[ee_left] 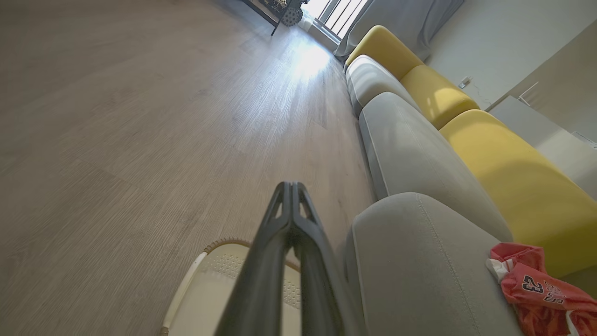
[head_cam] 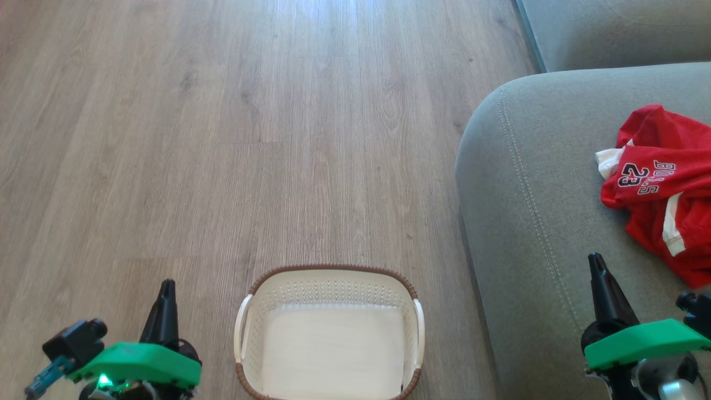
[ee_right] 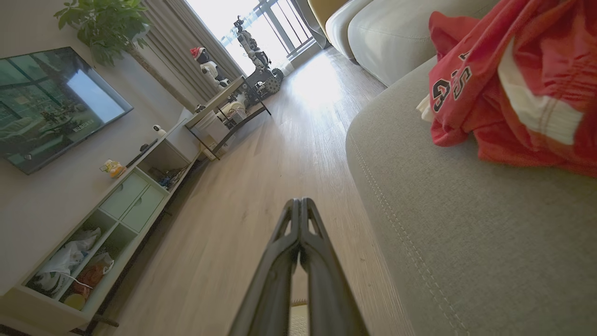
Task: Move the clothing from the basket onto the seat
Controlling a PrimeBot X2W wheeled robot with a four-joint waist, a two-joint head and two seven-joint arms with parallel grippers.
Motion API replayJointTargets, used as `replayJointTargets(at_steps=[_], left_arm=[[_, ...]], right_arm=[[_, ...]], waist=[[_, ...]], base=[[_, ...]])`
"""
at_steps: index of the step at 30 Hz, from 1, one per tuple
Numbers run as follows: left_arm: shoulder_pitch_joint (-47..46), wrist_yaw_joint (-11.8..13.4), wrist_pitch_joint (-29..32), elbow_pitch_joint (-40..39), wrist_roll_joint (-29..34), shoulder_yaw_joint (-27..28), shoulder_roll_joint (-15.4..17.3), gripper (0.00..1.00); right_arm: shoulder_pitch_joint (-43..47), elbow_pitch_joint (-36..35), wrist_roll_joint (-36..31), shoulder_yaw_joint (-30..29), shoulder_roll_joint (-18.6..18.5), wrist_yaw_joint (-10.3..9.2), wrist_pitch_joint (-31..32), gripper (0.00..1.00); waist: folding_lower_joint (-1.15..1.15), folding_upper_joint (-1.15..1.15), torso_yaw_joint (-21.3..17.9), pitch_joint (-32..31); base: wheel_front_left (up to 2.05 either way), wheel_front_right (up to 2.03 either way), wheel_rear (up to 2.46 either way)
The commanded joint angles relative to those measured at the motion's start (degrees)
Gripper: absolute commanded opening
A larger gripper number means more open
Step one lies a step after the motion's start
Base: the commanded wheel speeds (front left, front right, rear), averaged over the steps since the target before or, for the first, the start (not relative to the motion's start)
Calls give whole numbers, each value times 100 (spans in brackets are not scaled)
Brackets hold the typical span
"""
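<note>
Wooden flooring (head_cam: pixel 222 139) is carrying the basket (head_cam: pixel 333 289) beside the seat (head_cam: pixel 533 222), where clothing (head_cam: pixel 661 183) is lying. Left claw (head_cam: pixel 166 284) and right claw (head_cam: pixel 595 258) are hovering, each pinched together.

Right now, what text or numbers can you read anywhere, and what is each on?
"23": on the red jersey lying on the grey seat.
"BULLS": same jersey, beside the number, partly creased.
TV screen: small lettering, too blurred to read.
Cream basket: no text.
</note>
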Motion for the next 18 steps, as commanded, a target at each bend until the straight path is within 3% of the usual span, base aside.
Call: replayJointTargets(at_steps=[1, 18], left_arm=[[-358, -50, 21, -142, -124, 143, 14, 0], [-460, -159, 303, -103, -1096, 356, -69, 0]], right_arm=[[-307, -159, 135, -18, -6, 0, 21, 0], [-424, -65, 1085, -111, 95, 0, 283, 0]], waist=[[0, 0, -1, 1], [0, 0, -23, 9]], base=[[0, 0, 0], [0, 0, 0]])
